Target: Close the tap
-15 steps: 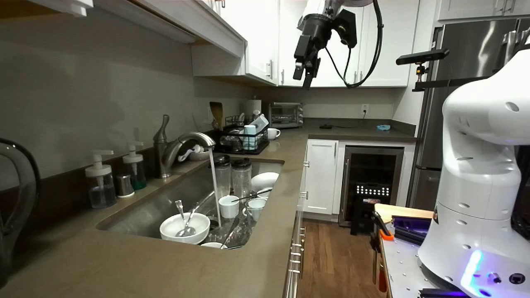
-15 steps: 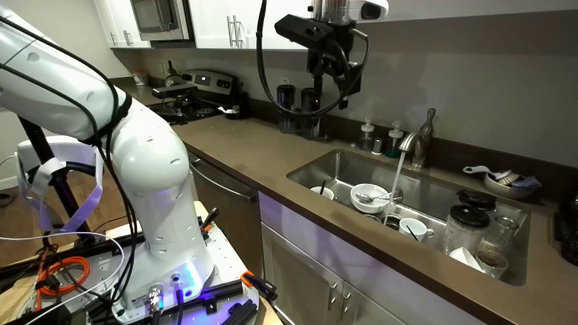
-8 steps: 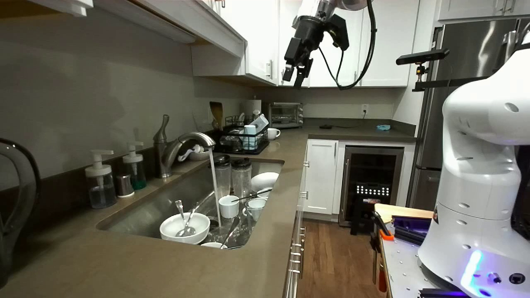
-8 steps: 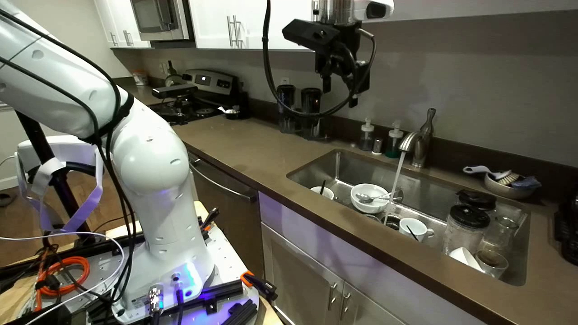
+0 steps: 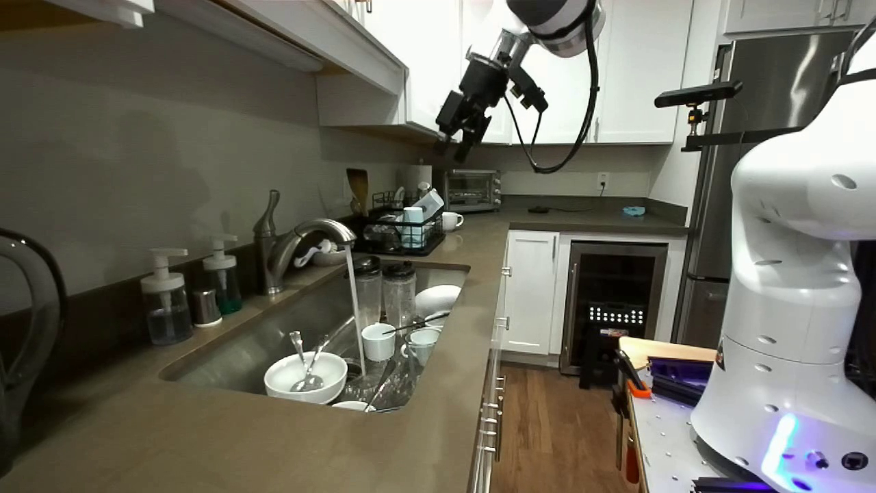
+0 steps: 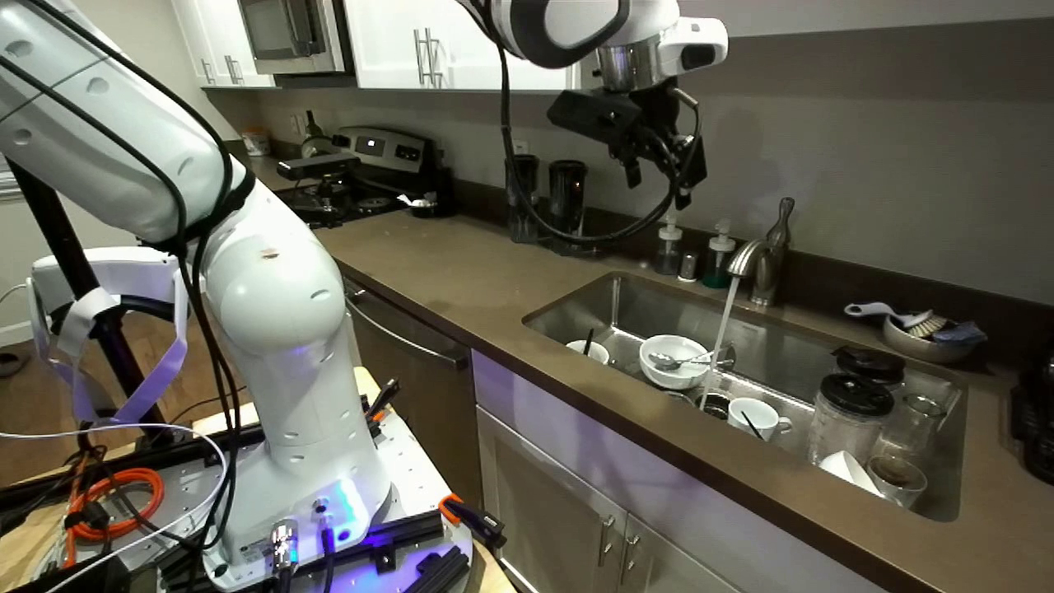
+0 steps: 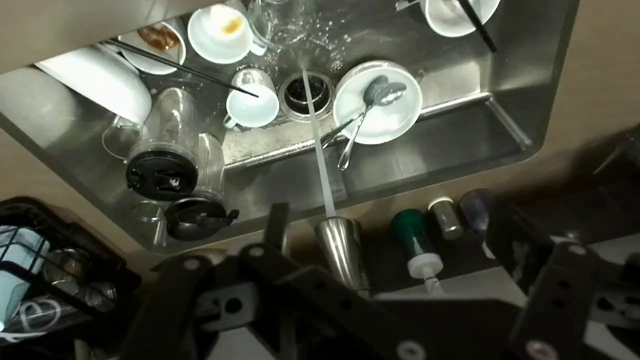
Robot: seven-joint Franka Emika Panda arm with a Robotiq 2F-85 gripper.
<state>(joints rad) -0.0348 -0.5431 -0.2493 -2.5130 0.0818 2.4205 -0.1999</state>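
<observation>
Tap (image 5: 279,255) stands behind sink (image 5: 239,363), left of centre in exterior view; water (image 5: 355,308) runs from spout (image 5: 328,226). We see gripper (image 5: 451,150) at upper centre there: jaws parted, nothing held, tap apart, below and to left. In exterior view, lever (image 6: 782,221) sits left and well below jaws, long axis near upright. In wrist view, lower centre, spout shows in line of sight between fingers (image 7: 277,223); lever we cannot make out. We judge next: lower jaws toward lever, contact its side. Closing direction: we cannot tell.
</observation>
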